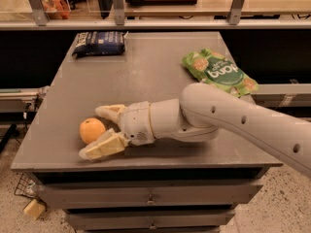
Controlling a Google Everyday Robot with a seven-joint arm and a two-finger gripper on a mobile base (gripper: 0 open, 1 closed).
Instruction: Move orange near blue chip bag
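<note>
The orange lies on the grey table near its front left corner. My gripper is open, with one pale finger behind the orange and the other in front of it, so the fruit sits between the fingers. The white arm reaches in from the right, low over the table. The blue chip bag lies flat at the table's far left corner, well away from the orange.
A bright green bag printed with round crackers lies at the table's right side, behind the arm. Drawers sit under the table front. A shelf rail with upright posts runs behind the table.
</note>
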